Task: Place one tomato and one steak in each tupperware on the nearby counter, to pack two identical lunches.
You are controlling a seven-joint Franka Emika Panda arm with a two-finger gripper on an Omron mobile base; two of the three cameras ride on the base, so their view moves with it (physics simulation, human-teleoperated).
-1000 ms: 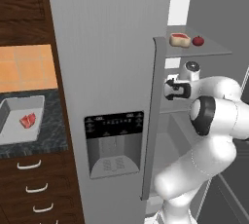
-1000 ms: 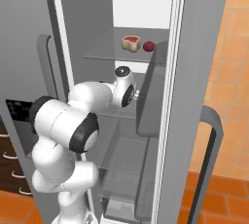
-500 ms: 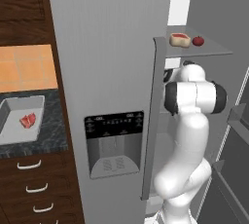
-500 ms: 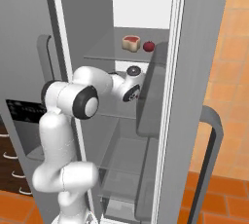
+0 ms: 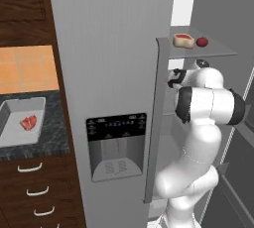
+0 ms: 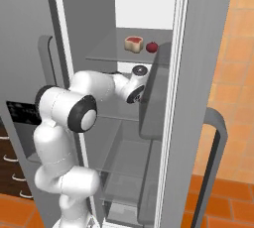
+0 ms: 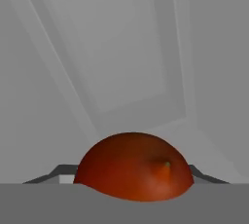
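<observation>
A red tomato (image 7: 131,164) sits right in front of the hand camera, and my gripper (image 7: 132,175) is shut on it, a dark fingertip (image 7: 62,171) pressing each side. My hand (image 5: 174,78) reaches into the open fridge just under the upper glass shelf (image 5: 218,51). On that shelf lie a steak (image 5: 183,40) and a second tomato (image 5: 202,41). Far left, a light grey tupperware (image 5: 11,107) on the dark speckled counter (image 5: 55,123) holds another red steak (image 5: 28,123).
The closed grey fridge door with its dispenser panel (image 5: 116,145) stands between the arm and the counter. The open right-hand door (image 6: 198,98) flanks my hand. Lower glass shelves (image 6: 124,157) are behind the arm. Brown drawers (image 5: 34,187) sit under the counter.
The arm's elbow has swung up and in while the hand stayed under the upper shelf. The jaws have come together from wide open onto the tomato.
</observation>
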